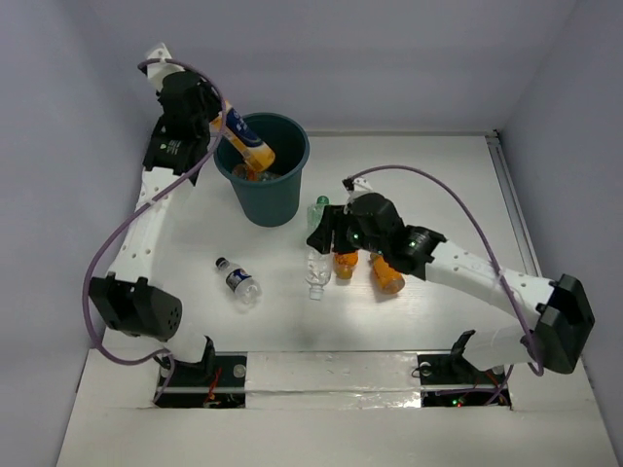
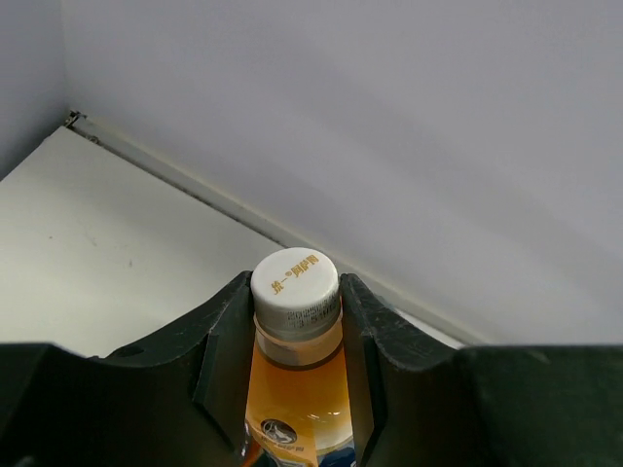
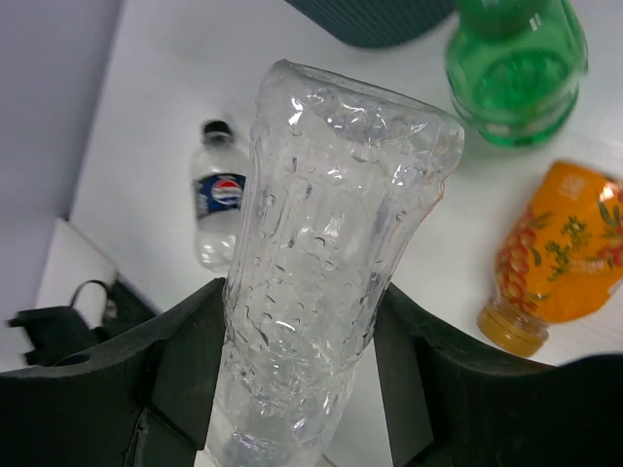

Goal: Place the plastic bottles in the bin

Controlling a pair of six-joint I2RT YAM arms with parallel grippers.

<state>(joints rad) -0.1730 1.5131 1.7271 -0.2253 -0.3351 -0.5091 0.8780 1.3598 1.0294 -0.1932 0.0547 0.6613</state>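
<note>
My left gripper (image 1: 225, 115) is shut on the neck of an orange bottle (image 1: 251, 144) with a white cap (image 2: 295, 280). It holds the bottle tilted, with its lower end inside the mouth of the dark teal bin (image 1: 268, 199). Something orange lies inside the bin. My right gripper (image 1: 322, 243) is shut on the tall clear bottle (image 3: 326, 224), which is held up clear of the table (image 1: 316, 277). A green bottle (image 1: 319, 208) stands next to the bin. Two orange bottles (image 1: 344, 264) (image 1: 387, 273) lie beside the right gripper. A short clear bottle with a dark label (image 1: 238, 280) lies alone to the left.
The bin's wall (image 3: 380, 15) is just beyond the green bottle (image 3: 516, 68) in the right wrist view. One orange bottle (image 3: 560, 253) lies at the right there, the short labelled bottle (image 3: 216, 199) at the left. Walls close the table at the back and sides.
</note>
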